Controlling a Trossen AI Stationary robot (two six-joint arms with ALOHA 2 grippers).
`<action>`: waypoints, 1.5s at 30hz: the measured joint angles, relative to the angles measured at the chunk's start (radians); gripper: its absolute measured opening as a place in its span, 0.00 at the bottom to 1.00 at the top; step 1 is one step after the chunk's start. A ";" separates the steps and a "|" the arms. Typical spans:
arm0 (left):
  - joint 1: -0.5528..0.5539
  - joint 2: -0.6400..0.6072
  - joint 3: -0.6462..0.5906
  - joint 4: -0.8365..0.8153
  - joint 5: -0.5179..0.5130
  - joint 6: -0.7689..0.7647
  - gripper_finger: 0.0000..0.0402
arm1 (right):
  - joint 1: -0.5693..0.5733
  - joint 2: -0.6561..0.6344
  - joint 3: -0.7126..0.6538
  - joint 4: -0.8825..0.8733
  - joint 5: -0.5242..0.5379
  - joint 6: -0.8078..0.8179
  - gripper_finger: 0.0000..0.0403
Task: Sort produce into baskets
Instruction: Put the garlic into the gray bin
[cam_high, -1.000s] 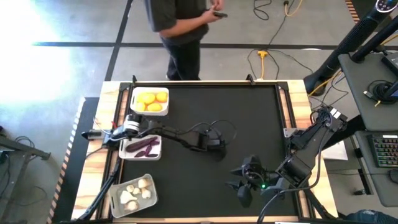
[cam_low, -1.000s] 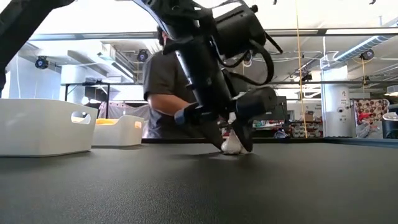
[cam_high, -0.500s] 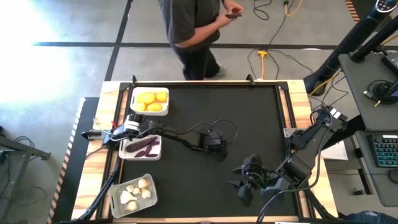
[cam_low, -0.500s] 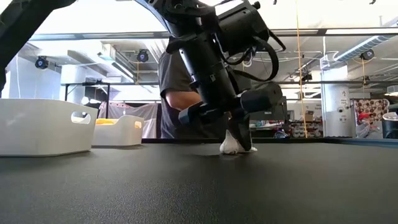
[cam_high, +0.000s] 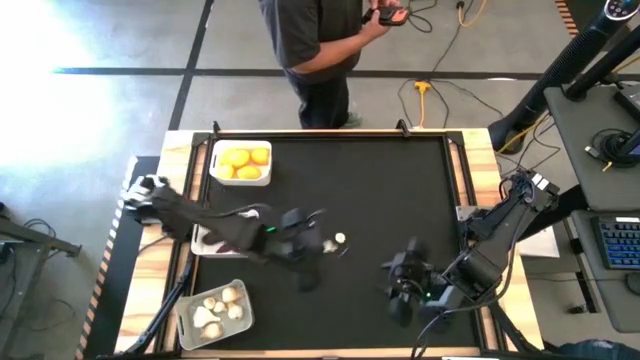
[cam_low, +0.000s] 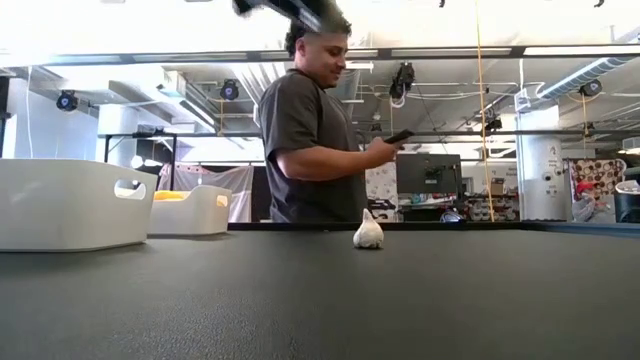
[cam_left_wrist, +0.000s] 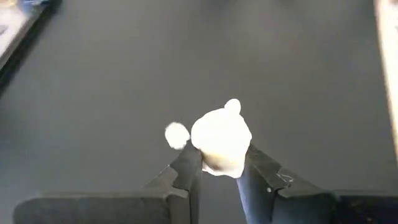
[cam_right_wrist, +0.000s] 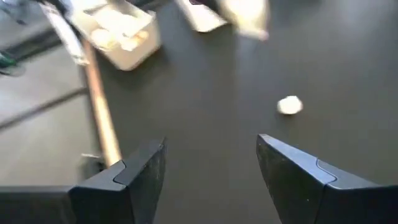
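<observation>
My left gripper (cam_left_wrist: 219, 160) is shut on a white garlic bulb (cam_left_wrist: 221, 138) and hangs above the black table's middle (cam_high: 312, 245). A second garlic bulb (cam_high: 340, 240) sits on the mat just to its right, base down and tip up (cam_low: 368, 232); it also shows small behind the held one (cam_left_wrist: 177, 135). Along the left edge stand three baskets: one with yellow fruits (cam_high: 241, 163), one with purple pieces (cam_high: 225, 238) partly under my left arm, and one with garlic (cam_high: 212, 308). My right gripper (cam_high: 405, 290) waits open near the front right (cam_right_wrist: 208, 162). My left gripper pinches the garlic bulb's rounded body (cam_left_wrist: 214, 163) between its two fingers, one on each side. The fingers slant down from the table's left. The bulb is lifted clear of the mat, with its pointed tip (cam_left_wrist: 232, 106) turned away from the gripper.
A person stands past the far edge looking at a phone (cam_high: 320, 45). The black mat (cam_high: 400, 190) is bare over its far and right parts. The table has wooden side rails (cam_high: 478, 180). Cables and equipment lie beyond the right edge (cam_high: 600, 150).
My left gripper has shut on a garlic bulb at the table's middle. It has then risen quickly out of the low view and swung toward the left edge, its wrist rolling. The held bulb is lifted clear; the second bulb has stayed on the mat.
</observation>
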 joint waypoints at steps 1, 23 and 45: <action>-0.032 -0.033 -0.014 -0.036 0.008 0.007 0.15 | -0.001 0.000 0.000 -0.030 0.013 -0.005 0.59; -0.626 -0.252 -0.498 -0.216 0.410 -1.095 0.18 | -0.274 0.005 -0.004 -0.013 0.097 -0.304 0.59; -0.366 -0.224 -0.292 -0.322 0.214 -0.164 0.56 | -0.160 0.005 0.077 0.024 0.018 -0.213 0.59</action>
